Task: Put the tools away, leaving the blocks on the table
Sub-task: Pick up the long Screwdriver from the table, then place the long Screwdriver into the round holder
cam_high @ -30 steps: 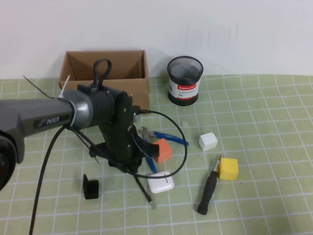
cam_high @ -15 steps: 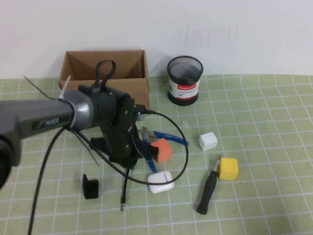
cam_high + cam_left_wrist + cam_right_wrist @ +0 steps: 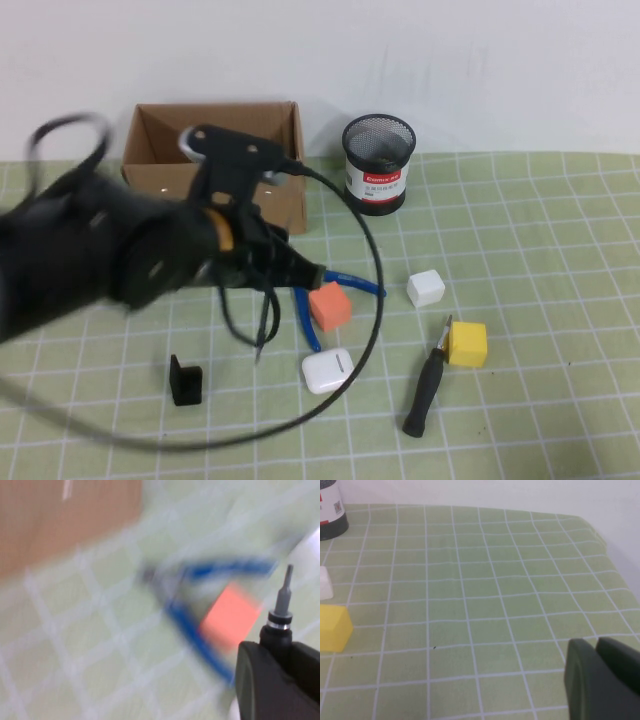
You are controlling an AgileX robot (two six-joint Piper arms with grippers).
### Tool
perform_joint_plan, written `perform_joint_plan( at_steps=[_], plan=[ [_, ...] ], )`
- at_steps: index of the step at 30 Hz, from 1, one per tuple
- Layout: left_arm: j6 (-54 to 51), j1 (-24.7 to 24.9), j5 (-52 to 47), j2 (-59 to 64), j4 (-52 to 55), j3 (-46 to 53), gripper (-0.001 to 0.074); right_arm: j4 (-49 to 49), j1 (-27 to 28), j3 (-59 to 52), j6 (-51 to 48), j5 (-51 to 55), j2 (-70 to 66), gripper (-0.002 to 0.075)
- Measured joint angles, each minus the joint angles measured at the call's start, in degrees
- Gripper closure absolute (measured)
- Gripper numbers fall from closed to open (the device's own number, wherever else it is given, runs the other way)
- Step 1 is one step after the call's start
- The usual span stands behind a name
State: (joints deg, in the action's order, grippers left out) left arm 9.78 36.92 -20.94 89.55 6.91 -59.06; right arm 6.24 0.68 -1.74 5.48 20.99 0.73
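My left gripper [image 3: 286, 652] is shut on the thin black precision screwdriver [image 3: 281, 605], whose metal tip sticks out past the fingers. In the high view that screwdriver [image 3: 263, 322] hangs below the blurred left arm, above the mat and left of the blue-handled pliers [image 3: 336, 284]. The orange block [image 3: 329, 305] rests against the pliers. Further right are the white block [image 3: 425, 288] and the yellow block [image 3: 467, 343], with the thick black-handled screwdriver [image 3: 426, 386] lying beside the yellow one. My right gripper [image 3: 600, 672] is shut and empty, well above bare mat; the high view does not show it.
An open cardboard box [image 3: 215, 150] stands at the back left, with a black mesh cup [image 3: 379, 163] to its right. A white earbud case [image 3: 328, 370] and a small black bracket [image 3: 184, 381] lie near the front. The mat's edge [image 3: 592, 530] shows in the right wrist view.
The left gripper closed on the thin screwdriver and lifted it off the mat. The arm has risen almost straight up. The right arm has not moved.
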Motion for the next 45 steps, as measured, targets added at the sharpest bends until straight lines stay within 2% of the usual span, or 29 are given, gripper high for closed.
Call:
perform_joint_plan(
  at_steps=[7,10,13,24,30,36,45],
  plan=[
    [-0.89,-0.21,37.69,-4.41,0.24,14.87,0.0680,0.00,0.00,0.00,0.00,0.00,0.00,0.0736],
    [-0.89,-0.39,49.28,-1.49,0.49,15.37,0.0680,0.00,0.00,0.00,0.00,0.00,0.00,0.0736],
    [-0.89,-0.99,55.17,2.52,0.86,12.49,0.0680,0.00,0.00,0.00,0.00,0.00,0.00,0.0736],
    [2.46,-3.80,57.66,22.28,2.90,-12.96,0.0680,0.00,0.00,0.00,0.00,0.00,0.00,0.0736],
    [4.26,-4.88,57.66,30.85,3.91,-23.02,0.0680,0.00,0.00,0.00,0.00,0.00,0.00,0.0736],
    [4.48,-5.78,57.37,36.28,3.91,-29.20,0.0680,0.00,0.00,0.00,0.00,0.00,0.00,0.0736],
    [1.93,-5.78,54.10,38.97,4.14,-31.19,0.0680,0.00,0.00,0.00,0.00,0.00,0.00,0.0736]
  ],
)
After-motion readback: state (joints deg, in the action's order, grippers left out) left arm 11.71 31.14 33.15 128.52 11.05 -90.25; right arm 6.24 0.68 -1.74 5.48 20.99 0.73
